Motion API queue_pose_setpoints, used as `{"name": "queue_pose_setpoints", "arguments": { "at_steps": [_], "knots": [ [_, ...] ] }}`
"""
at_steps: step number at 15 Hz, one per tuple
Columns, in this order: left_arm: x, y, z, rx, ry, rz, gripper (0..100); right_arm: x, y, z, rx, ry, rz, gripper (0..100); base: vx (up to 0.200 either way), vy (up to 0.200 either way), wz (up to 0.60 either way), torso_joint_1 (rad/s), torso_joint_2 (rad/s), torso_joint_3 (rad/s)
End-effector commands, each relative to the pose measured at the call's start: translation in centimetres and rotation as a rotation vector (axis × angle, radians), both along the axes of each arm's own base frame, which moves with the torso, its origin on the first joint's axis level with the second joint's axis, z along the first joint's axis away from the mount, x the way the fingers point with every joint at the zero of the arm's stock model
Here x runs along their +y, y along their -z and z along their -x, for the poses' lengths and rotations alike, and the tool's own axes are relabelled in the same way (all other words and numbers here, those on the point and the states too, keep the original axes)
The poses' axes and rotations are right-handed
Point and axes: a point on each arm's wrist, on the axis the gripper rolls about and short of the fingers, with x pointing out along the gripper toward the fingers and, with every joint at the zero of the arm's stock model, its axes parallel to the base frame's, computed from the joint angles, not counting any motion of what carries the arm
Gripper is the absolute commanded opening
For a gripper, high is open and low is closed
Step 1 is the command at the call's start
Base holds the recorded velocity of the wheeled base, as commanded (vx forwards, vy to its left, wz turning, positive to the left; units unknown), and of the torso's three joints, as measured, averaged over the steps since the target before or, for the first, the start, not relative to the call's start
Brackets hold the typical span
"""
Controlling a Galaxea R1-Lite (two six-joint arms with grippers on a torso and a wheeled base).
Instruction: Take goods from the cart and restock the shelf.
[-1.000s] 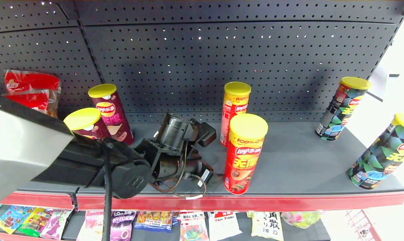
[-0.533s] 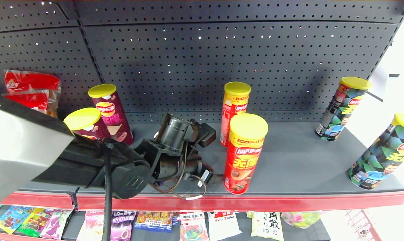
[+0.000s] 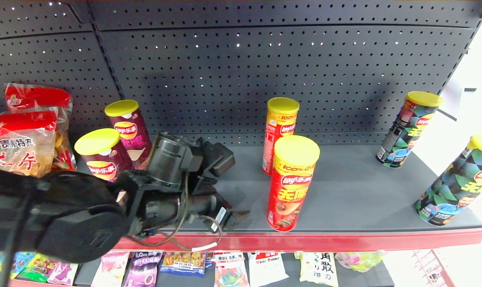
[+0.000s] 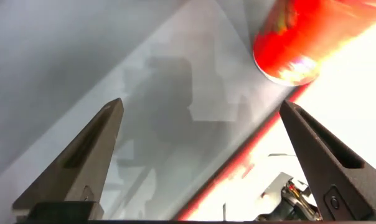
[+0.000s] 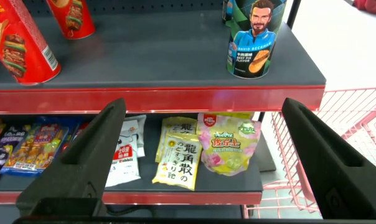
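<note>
Left arm (image 3: 65, 217) stretched forward; left claw (image 4: 200, 102) spread wide, empty; right claw (image 5: 203, 99) same.

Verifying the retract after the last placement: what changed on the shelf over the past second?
The left gripper, open and empty, pulled back to the robot's left, away from the front red can. Its arm drew back, uncovering a red snack bag at the left end of the shelf. The red can, the front purple can and the others stayed upright in place.
</note>
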Motion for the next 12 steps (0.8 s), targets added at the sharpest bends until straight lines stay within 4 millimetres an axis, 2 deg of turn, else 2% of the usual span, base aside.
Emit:
{"name": "queue_pose_setpoints", "arguments": {
  "at_steps": [1, 4, 5, 7, 8, 9, 12],
  "knots": [
    [4.9, -3.1, 5.9, -0.079, 0.009, 0.070, 100, 0.0, 0.0, 0.0, 0.000, -0.001, 0.000, 100, 0.000, 0.000, 0.00, 0.000, 0.00, 0.000],
    [9.9, -3.8, 11.9, -0.151, 0.012, 0.130, 100, 0.0, 0.0, 0.0, 0.000, -0.001, 0.000, 100, 0.000, 0.000, 0.00, 0.000, 0.00, 0.000],
    [11.2, -3.9, 13.4, -0.166, 0.013, 0.141, 100, 0.0, 0.0, 0.0, 0.000, -0.001, 0.000, 100, 0.000, 0.000, 0.00, 0.000, 0.00, 0.000],
    [15.0, -4.3, 17.8, -0.200, 0.001, 0.161, 100, 0.0, 0.0, 0.0, 0.000, -0.001, 0.000, 100, 0.000, 0.000, 0.00, 0.000, 0.00, 0.000],
    [16.0, -4.3, 19.0, -0.210, -0.004, 0.166, 100, 0.0, 0.0, 0.0, 0.000, -0.001, 0.000, 100, 0.000, 0.000, 0.00, 0.000, 0.00, 0.000],
    [17.9, -3.9, 21.1, -0.239, -0.044, 0.173, 100, 0.0, 0.0, 0.0, 0.000, -0.001, 0.001, 100, 0.000, 0.000, 0.00, 0.000, 0.00, 0.000],
    [21.4, -1.6, 25.0, -0.294, -0.301, 0.114, 100, 0.0, 0.0, 0.0, 0.000, -0.001, 0.001, 100, 0.000, 0.000, 0.00, 0.000, 0.00, 0.000]
  ]
}}
